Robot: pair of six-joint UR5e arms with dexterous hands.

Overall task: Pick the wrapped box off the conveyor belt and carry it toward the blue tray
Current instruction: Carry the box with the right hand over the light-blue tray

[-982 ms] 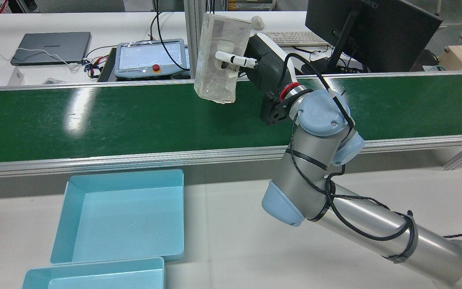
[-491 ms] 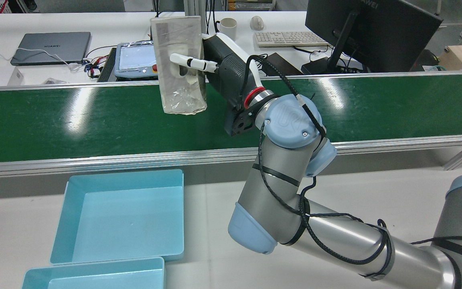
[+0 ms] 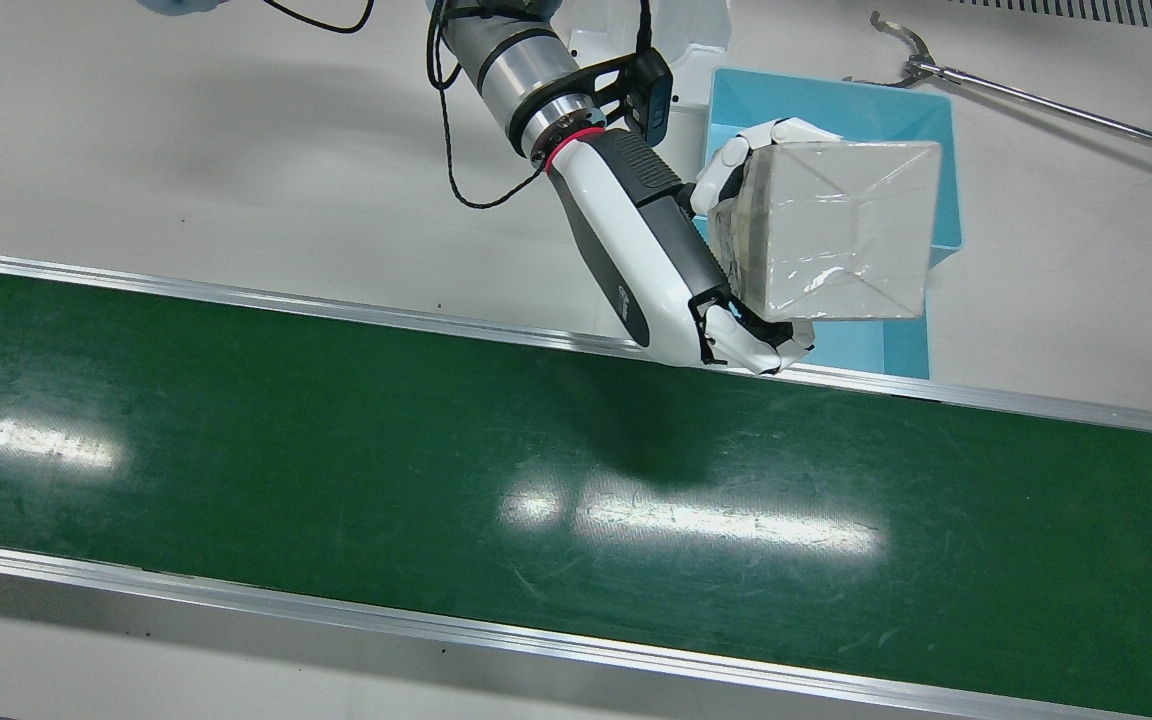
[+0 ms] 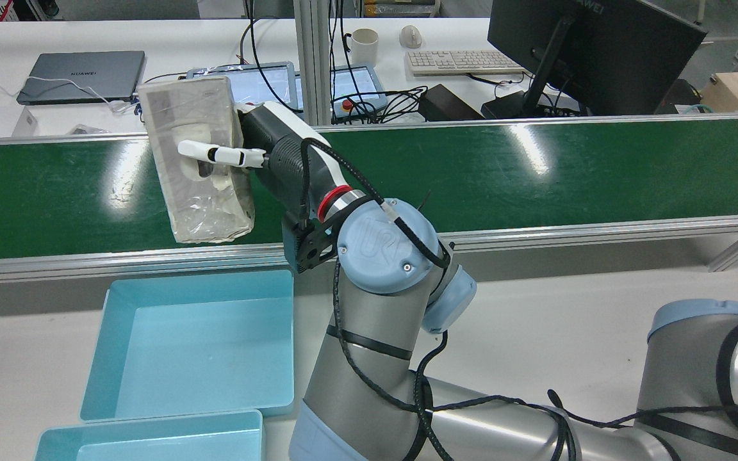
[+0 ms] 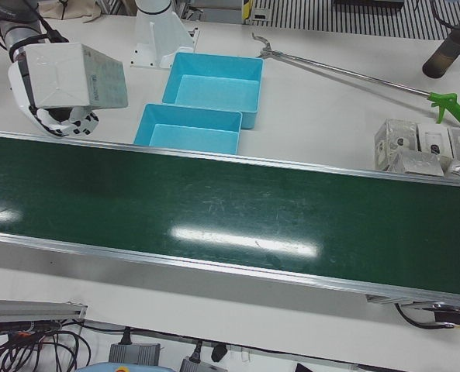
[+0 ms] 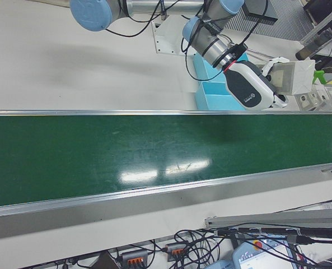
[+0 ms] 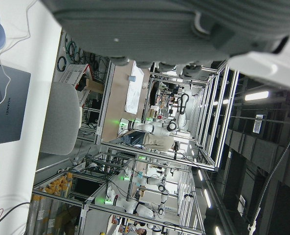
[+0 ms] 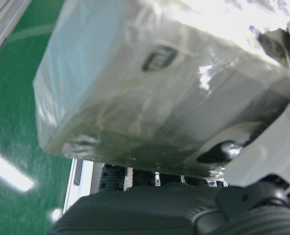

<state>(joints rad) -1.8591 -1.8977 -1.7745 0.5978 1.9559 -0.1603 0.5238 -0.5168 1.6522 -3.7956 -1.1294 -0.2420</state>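
Observation:
My right hand (image 4: pixel 260 153) is shut on the wrapped box (image 4: pixel 196 173), a pale box in clear film. It holds the box in the air over the near edge of the green conveyor belt (image 4: pixel 535 173), just beyond the blue tray (image 4: pixel 202 358). In the front view the box (image 3: pixel 836 230) overlaps the tray (image 3: pixel 836 100), with the hand (image 3: pixel 656 250) to its left. The box fills the right hand view (image 8: pixel 149 88). Only a grey part of my left hand (image 7: pixel 174 19) shows, in its own view.
A second blue tray (image 4: pixel 151 442) lies nearer the robot than the first. A reacher tool (image 5: pixel 354 74) lies on the white table beyond the trays. Several small packaged items (image 5: pixel 423 147) sit by the belt's edge. A monitor (image 4: pixel 587 51) stands behind the belt.
My right arm has swung left and back toward the robot's side, carrying the box from over the belt's far edge to over its near edge by the blue tray.

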